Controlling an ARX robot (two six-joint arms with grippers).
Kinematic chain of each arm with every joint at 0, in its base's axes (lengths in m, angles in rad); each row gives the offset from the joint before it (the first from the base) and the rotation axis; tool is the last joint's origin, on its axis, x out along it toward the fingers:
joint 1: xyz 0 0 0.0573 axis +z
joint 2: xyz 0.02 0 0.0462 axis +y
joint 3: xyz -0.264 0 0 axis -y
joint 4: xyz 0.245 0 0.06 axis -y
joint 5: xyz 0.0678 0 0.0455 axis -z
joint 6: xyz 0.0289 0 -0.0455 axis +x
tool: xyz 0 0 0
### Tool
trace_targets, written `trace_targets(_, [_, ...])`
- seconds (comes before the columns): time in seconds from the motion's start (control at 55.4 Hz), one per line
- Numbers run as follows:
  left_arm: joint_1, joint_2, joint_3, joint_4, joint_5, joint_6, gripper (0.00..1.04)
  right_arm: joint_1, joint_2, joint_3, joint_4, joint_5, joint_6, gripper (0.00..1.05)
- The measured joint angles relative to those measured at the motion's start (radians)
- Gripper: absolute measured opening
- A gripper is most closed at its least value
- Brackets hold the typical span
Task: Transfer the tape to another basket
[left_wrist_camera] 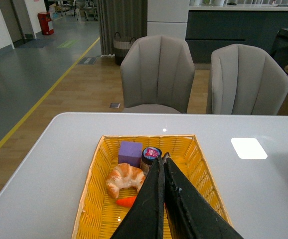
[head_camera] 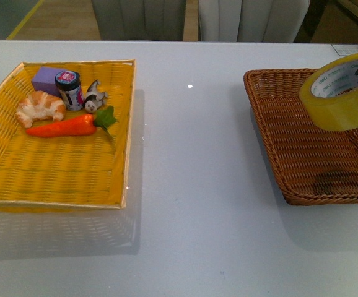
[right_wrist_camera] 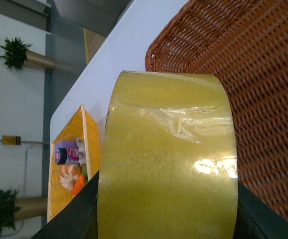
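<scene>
Bare white table (head_camera: 191,247) lies nearest the front camera, unobstructed along the whole 6 o'clock edge, and a wide open lane runs up the middle to 12 o'clock between the two containers. Count: one tape, one basket, one yellow tray, five tray items, two chairs. At 9 o'clock sits the yellow tray (head_camera: 55,179), its near edge parallel to the table's and set back from it. Its contents crowd the 12 o'clock end: one purple block (head_camera: 44,79), one jar (head_camera: 69,90), one small figurine (head_camera: 94,96), one croissant (head_camera: 40,106) and one carrot (head_camera: 64,127); the 6 o'clock half of the tray is bare weave. At 3 o'clock sits the basket (head_camera: 303,154), cut off by the frame edge on its right. The tape (head_camera: 343,93) is at 2 o'clock, held raised over the basket's far right part, with a dark shadow on the basket floor below it. The right gripper (right_wrist_camera: 166,199) clamps the roll, its two dark fingers (right_wrist_camera: 74,214) pressed against opposite flanks. The left gripper (left_wrist_camera: 162,164) is held back on the near side, out of the front camera's view, with jaws pressed together, holding nothing. Beyond the 12 o'clock table edge stand the two chairs (left_wrist_camera: 157,74), side by side.
</scene>
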Motion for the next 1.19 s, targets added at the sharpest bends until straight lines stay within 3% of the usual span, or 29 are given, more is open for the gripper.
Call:
trace_targets(0.397, [0.025,-0.194,-0.068,-0.122,0.008,0.001,0.02,0.052,0.339,0.220,0.084,0.098,0.091,0.46])
trace_targets(0.848, [0.025,-0.369,-0.108,-0.240,0.008,0.002,0.02,0.083,0.465,0.330,0.084,0.132,0.142,0.46])
trace_targets(1.101, [0.025,-0.477,-0.108,-0.347,0.008,0.002,0.02,0.055,0.459,0.265,0.081,0.143,0.093,0.92])
trace_targets(1.191, [0.025,-0.505,-0.108,-0.373,0.008,0.002,0.02,0.032,0.433,0.220,0.095,0.137,0.089,0.96])
